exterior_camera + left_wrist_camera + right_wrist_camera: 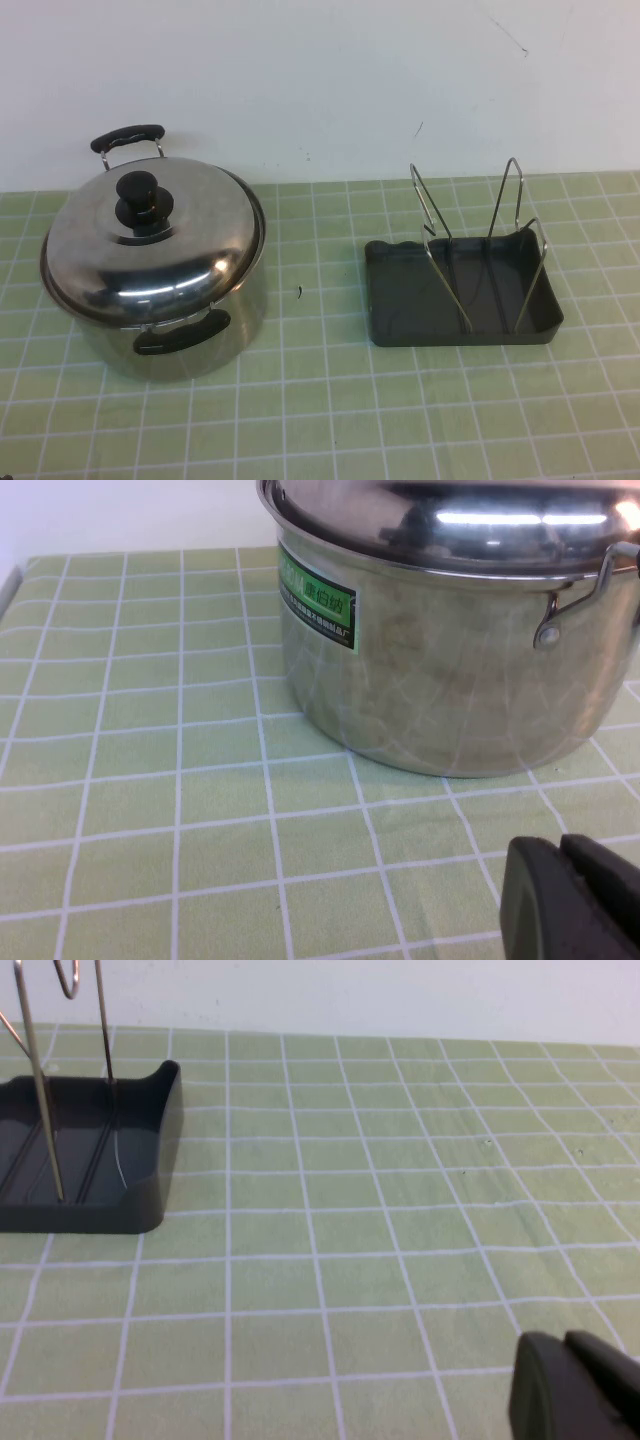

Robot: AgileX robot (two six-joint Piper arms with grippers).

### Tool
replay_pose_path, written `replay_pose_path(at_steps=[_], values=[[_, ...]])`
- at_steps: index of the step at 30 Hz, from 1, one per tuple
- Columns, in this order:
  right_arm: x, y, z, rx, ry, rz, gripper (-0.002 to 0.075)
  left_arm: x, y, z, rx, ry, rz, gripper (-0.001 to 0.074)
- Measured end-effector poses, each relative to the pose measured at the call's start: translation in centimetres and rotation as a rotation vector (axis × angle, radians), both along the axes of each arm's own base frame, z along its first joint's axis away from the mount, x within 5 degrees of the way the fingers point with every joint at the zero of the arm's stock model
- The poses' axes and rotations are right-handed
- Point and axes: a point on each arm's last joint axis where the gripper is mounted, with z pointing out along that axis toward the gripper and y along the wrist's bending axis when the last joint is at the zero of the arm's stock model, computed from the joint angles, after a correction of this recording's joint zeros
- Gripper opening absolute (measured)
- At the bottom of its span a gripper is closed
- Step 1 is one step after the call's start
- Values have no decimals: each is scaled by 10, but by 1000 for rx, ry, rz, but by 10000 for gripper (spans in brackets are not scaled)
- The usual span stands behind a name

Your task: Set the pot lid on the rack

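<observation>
Currently the pot lid is sitting on the steel pot at the left side of the surface, covering its rim, with its black knob pointing up from the centre of the dome. One black pot handle is showing behind the lid and another is facing the camera on the near wall. The rack is resting well apart from the pot, toward the right of the surface, its dark grey tray lying flat and its wire loops rising upright from it; nothing is leaning in the loops.

Neither arm is appearing in the high view. In the left wrist view, the left gripper is showing only as a dark edge low in the corner, hovering well above the green tiled surface, near the pot wall but not touching it; the pot's green label and a handle bracket are facing it. Its fingers are together. In the right wrist view, the right gripper is likewise appearing only as a dark edge over bare tiles, well apart from the rack's tray corner. Its fingers are together too.
</observation>
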Motion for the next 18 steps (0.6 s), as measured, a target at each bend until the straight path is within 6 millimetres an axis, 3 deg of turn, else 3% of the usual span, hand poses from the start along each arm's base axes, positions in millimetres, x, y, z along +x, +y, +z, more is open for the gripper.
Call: replay_pose_path(at_steps=[18], values=[[0,0,0,-2,0,0,-1,0,0,0,15,-2,-4,-2]])
